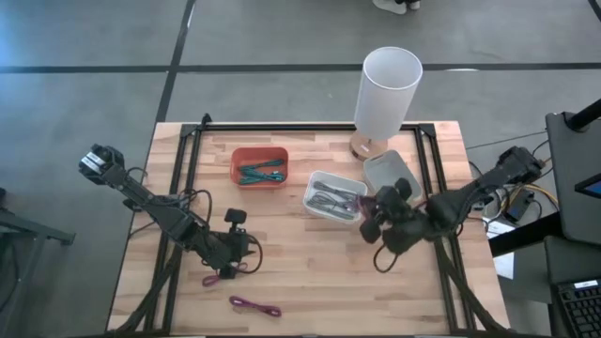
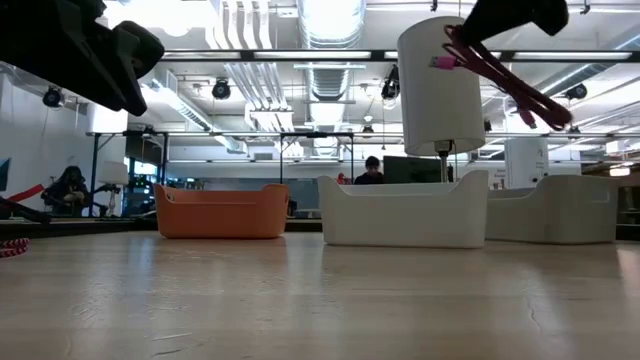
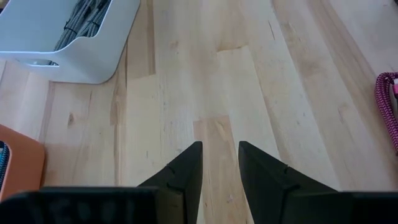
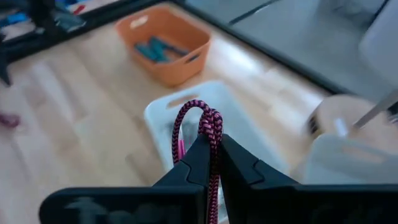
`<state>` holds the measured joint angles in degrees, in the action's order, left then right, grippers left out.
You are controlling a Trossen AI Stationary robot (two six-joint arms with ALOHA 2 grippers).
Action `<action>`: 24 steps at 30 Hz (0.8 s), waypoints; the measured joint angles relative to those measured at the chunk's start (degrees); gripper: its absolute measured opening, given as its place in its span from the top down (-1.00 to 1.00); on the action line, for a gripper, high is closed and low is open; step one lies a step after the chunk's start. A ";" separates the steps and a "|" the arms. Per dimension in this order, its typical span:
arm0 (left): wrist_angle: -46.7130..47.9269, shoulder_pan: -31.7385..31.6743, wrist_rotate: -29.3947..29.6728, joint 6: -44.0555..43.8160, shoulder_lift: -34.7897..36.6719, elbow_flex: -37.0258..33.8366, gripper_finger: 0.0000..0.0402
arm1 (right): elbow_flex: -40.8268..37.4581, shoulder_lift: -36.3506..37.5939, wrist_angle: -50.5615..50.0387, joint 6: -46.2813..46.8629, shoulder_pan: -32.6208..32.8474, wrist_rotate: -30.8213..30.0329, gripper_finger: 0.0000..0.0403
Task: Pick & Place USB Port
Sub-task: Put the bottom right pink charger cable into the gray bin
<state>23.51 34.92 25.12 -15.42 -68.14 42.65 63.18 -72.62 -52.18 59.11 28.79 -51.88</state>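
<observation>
My right gripper point(image 1: 377, 222) hovers just off the white bin point(image 1: 333, 196), on its right, and is shut on a pink braided USB cable point(image 4: 208, 124). In the low view the cable point(image 2: 505, 75) trails below the raised gripper point(image 2: 510, 15). My left gripper point(image 1: 232, 246) is open and low over the near-left boards, touching nothing; its fingers point(image 3: 221, 163) point at bare wood. Two more pink cables lie flat on the table, one point(image 1: 219, 275) just near of the left gripper and one point(image 1: 255, 306) by the near edge. My right gripper pinches the pink cable between its two fingers just below a folded loop point(image 4: 211, 138), so two strands run side by side through the fingers. The loop stands out past the fingertips. The cable is lifted clear of the table, and its ends hang slack point(image 2: 530, 100).
An orange bin point(image 1: 259, 166) with teal cables stands at the far left of centre. The white bin holds grey cables point(image 3: 81, 18). A second pale bin point(image 1: 387, 169) and a white lamp point(image 1: 385, 94) stand behind the right gripper. Bare boards lie across the near middle.
</observation>
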 joint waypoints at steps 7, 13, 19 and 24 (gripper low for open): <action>0.01 0.00 0.00 0.00 0.00 0.00 0.43 | -0.03 4.32 -0.15 -10.22 -6.83 -0.89 0.90; -0.01 0.00 0.00 0.00 0.00 0.00 0.43 | -0.08 4.78 -2.05 -14.12 -14.06 -0.86 0.87; -0.07 0.00 0.00 0.01 0.00 0.00 0.43 | -0.20 4.53 -8.32 -6.61 -20.75 -0.24 0.87; -0.11 0.00 0.00 0.01 0.00 0.00 0.43 | -0.88 4.61 -15.87 -0.19 -24.99 2.86 0.86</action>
<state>23.40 34.92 25.12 -15.41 -68.14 42.65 62.30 -68.01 -68.06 58.92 3.80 -49.03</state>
